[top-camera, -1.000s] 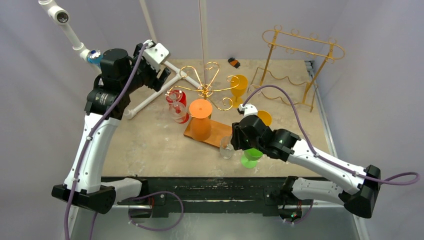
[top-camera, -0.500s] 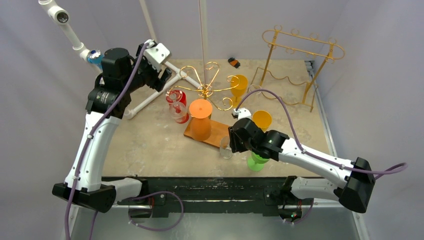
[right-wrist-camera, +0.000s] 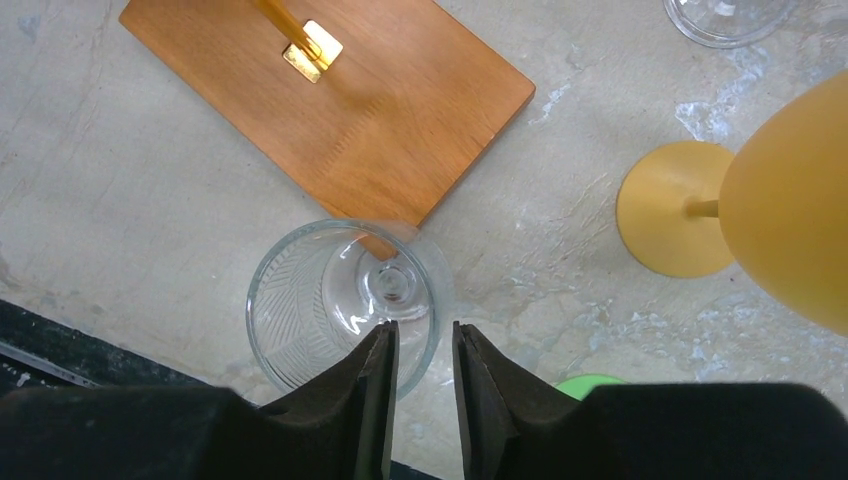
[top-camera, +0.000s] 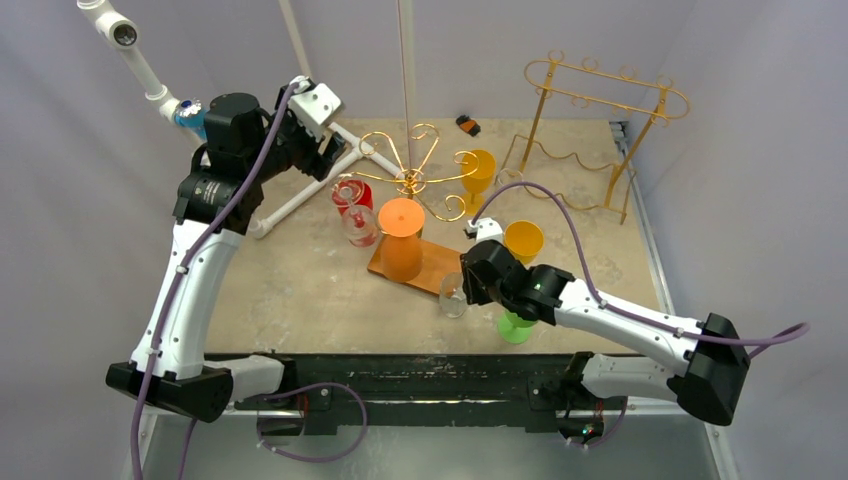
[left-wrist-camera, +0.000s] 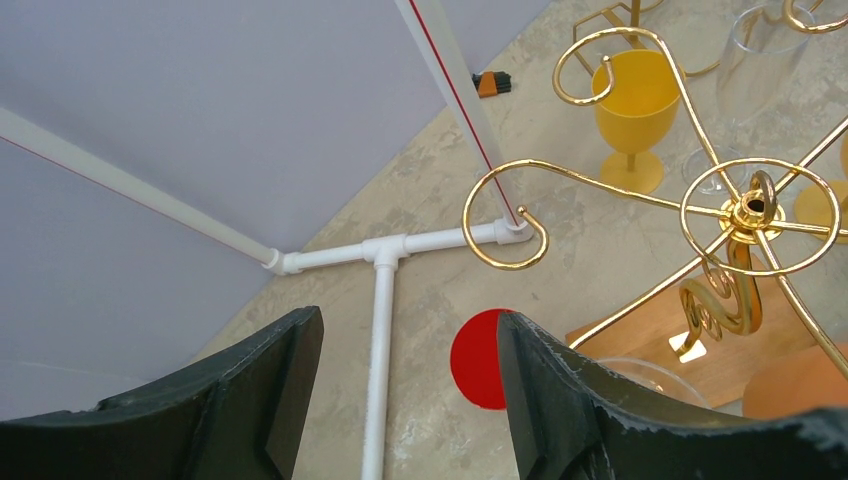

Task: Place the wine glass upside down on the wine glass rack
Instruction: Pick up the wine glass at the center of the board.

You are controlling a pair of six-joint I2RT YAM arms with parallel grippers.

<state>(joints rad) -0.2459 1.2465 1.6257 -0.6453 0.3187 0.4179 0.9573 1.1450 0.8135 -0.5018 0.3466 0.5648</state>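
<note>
**Progress.** The task is at its first stage. The clear wine glass (right-wrist-camera: 330,300) stands upright, mouth up, on the table (top-camera: 300,290). It is near the front edge and touches, or all but touches, the near corner of the rack's wooden base (right-wrist-camera: 340,110). It has not been lifted, turned over or hung. The gold rack (top-camera: 410,180) with curled arms stands behind it. An orange goblet (top-camera: 401,240) already sits foot-up by the rack's stem.

**Grippers.** The right gripper (right-wrist-camera: 425,335) is over the glass, one finger inside the bowl and the other outside the rim. A narrow gap shows between them, wider than the glass wall, so we judge nothing is held yet. The left gripper (left-wrist-camera: 408,325) hangs high at the rack's rear left. Its jaws are wide apart and hold nothing.

**Remaining.** Grasp, lift, invert, then slide the stem into a free curl.

**Clearances.**
- The green goblet (top-camera: 515,325) stands just beside the right wrist.
- A yellow goblet (right-wrist-camera: 790,200) is close behind the right wrist.
- The table's front edge is near.
- A red glass (top-camera: 352,195) and a second clear glass (top-camera: 360,225) crowd the rack's left side.
- The left arm occupies the rear left.
- We judge the rack's front-right curls the most open approach.
- We judge a straight lift before any swing the safest way to start.
</note>
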